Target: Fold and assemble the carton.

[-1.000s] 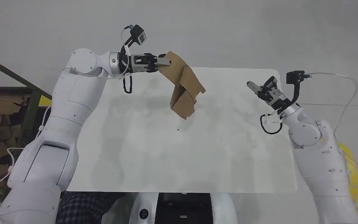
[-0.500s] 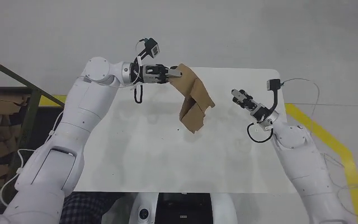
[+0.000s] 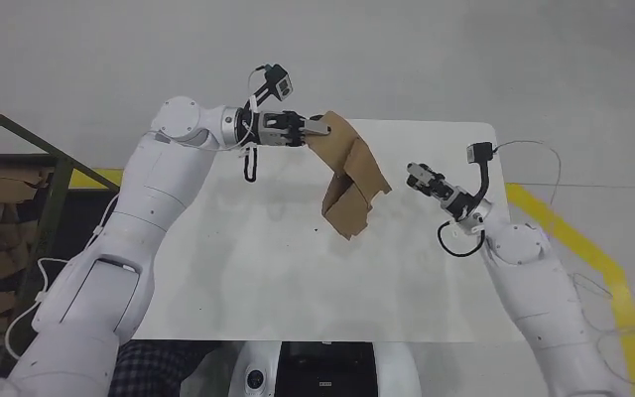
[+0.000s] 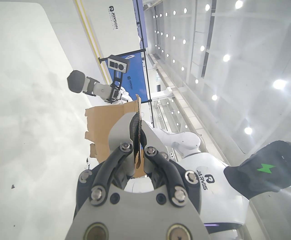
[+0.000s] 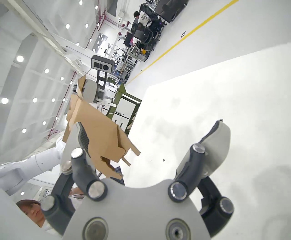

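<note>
Both sides have closed in over the last second. Your left gripper has carried the carton further out toward the middle of the table, and the right gripper has swung in from the table's right edge to meet it.

Starting on the left, that gripper is pinched tight on the carton's top edge, with just the one thickness of cardboard between its pads. The carton is half collapsed and hangs from that pinch over the far-middle part of the table, loose flaps at its low end. It looks to be clear of the surface. My guess is you're holding it up like that so the panels dangle free and the other side can get at them.

On the right, the gripper is spread wide with nothing in it. It sits just beside the carton's right-hand edge without touching, probably lined up to take a panel and pull the thing square.

As for writing, there's lettering on the robot's white shell, on a blue banner and on a white wall panel. A green bolt mark sits on a dark pad.
</note>
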Motion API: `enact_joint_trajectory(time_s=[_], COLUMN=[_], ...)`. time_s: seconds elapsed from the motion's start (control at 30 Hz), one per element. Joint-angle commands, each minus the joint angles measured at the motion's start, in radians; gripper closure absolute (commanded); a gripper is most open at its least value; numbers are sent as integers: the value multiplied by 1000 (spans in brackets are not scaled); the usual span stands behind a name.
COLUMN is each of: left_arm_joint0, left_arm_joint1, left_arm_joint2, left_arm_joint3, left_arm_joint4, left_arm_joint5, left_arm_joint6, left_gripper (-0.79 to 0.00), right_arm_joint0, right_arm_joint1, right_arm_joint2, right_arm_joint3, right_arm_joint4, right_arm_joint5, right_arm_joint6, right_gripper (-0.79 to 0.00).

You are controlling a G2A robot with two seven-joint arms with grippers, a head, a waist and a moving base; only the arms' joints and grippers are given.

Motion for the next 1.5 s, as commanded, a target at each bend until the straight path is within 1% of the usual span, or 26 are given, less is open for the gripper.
enact_joint_trajectory(time_s=[0.0, 0.13, 0.2, 0.4, 0.63, 0.77, 0.9, 1.13, 1.47], left_arm_joint0=[-2, -6, -6, -5, -13, -15, -12, -14, -20], left_arm_joint1=[-4, -8, -11, -17, -25, -30, -32, -30, -22], left_arm_joint2=[2, 5, 5, 4, 4, 3, 3, -13, -40], left_arm_joint3=[2, 12, 21, 50, 55, 45, 46, 95, 161], left_arm_joint4=[-13, -14, -14, -22, -34, -41, -33, -16, 18], left_arm_joint5=[8, 7, 6, 5, 10, 11, 10, 4, -8], left_arm_joint6=[-8, -13, -12, -13, -19, -22, -22, -22, -32], left_gripper=[0, 0, 0, 0, 0, 0, 0, 0, 0], right_arm_joint0=[1, -1, -3, -9, -9, -6, -8, -16, -27], right_arm_joint1=[-6, -18, -20, -29, -33, -38, -43, -39, -33], right_arm_joint2=[-17, -48, -57, -78, -97, -108, -115, -85, -38], right_arm_joint3=[24, 40, 41, 23, -3, 9, -3, -44, -85], right_arm_joint4=[60, 176, 206, 316, 304, 273, 319, 403, 454], right_arm_joint5=[-3, -56, -76, -106, -111, -107, -107, -101, -90], right_arm_joint6=[14, 51, 78, 140, 184, 161, 164, 216, 262], right_gripper=[-785, -785, -785, -785, -785, -785, -785, -785, -785])
